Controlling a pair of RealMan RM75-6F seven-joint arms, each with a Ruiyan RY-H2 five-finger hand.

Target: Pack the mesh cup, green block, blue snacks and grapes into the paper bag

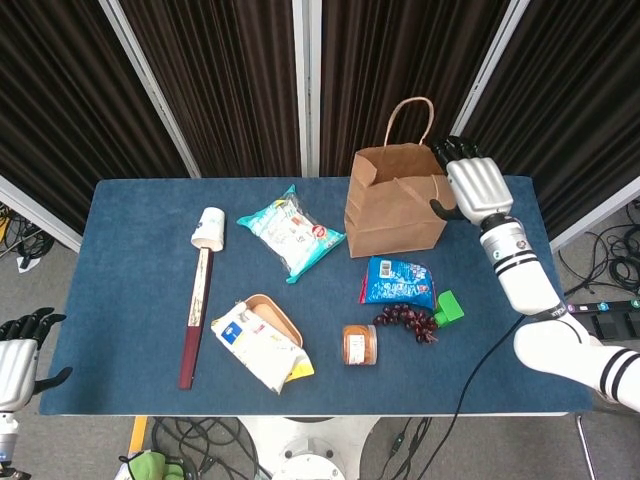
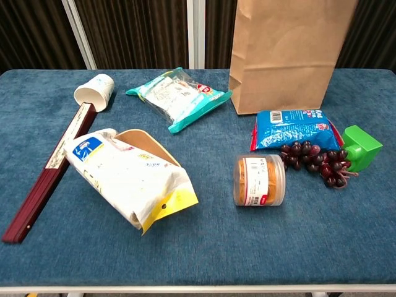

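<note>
Robot lab, dark curtains (image 1: 230, 80) with metal frame, loose floor cables (image 1: 610, 255) (right side)

I see a blue cloth-covered table (image 1: 120, 300) — black pleated curtains (image 1: 220, 80) with pale metal posts hang behind it. A white paper cup (image 1: 209, 228) lies on its side near the far left, and just below it a long dark red folded fan (image 1: 196, 318) runs toward the near edge. A teal and white snack packet (image 1: 291, 232) lies near the middle at the back. Toward the front, a white crumpled bag with blue and yellow print (image 2: 127, 177) lies over a tan oval dish (image 2: 148, 146). Right of those — a clear round jar of orange filling (image 2: 260, 180) on its side.
</note>
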